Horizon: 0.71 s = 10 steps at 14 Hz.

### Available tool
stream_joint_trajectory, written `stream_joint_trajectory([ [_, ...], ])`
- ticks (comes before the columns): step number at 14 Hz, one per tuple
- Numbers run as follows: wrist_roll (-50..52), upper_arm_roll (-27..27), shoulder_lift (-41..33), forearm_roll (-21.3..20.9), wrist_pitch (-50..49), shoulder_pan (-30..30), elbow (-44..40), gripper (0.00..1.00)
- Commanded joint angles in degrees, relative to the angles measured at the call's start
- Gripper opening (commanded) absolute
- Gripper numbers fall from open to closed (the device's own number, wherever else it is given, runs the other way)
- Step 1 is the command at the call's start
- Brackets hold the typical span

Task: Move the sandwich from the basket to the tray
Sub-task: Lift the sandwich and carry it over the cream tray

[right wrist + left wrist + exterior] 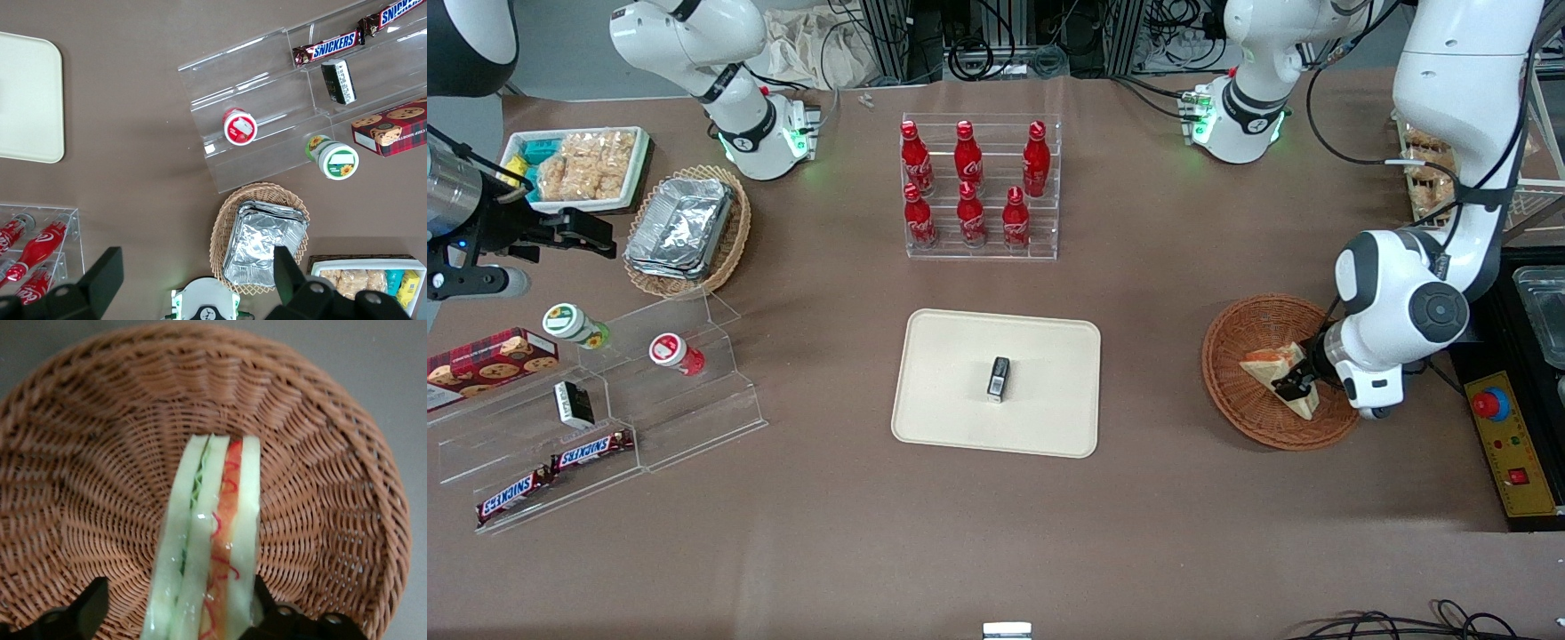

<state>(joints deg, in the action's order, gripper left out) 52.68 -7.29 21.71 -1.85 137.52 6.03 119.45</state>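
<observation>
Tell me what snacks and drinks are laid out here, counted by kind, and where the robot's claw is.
Red cola bottles: 6
Snickers bars: 2
Round tubs: 2
Cookie box: 1
Sandwich: 1
Total: 12
The gripper is down in the basket, fingers open on either side of the sandwich.

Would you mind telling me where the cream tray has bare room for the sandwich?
The flat cream rectangular tray holds only a small black box near its middle; the strips between box and rim, toward either arm's end, are bare. The left gripper is in the reddish-brown wicker basket, open around the white-bread sandwich wedge.
</observation>
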Motion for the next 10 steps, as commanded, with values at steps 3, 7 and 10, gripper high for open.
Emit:
stream_joint_trajectory([
  [3,2.0,-2.7,-1.0,-2.0,2.0,-0.5,2.1,0.00],
  [7,0.5,-3.3,-4.6,-5.3,-9.1,-0.4,-2.7,0.00],
  [10,-0.5,-6.5,-5.3,-5.3,-25.9,-0.1,-14.4,0.00],
])
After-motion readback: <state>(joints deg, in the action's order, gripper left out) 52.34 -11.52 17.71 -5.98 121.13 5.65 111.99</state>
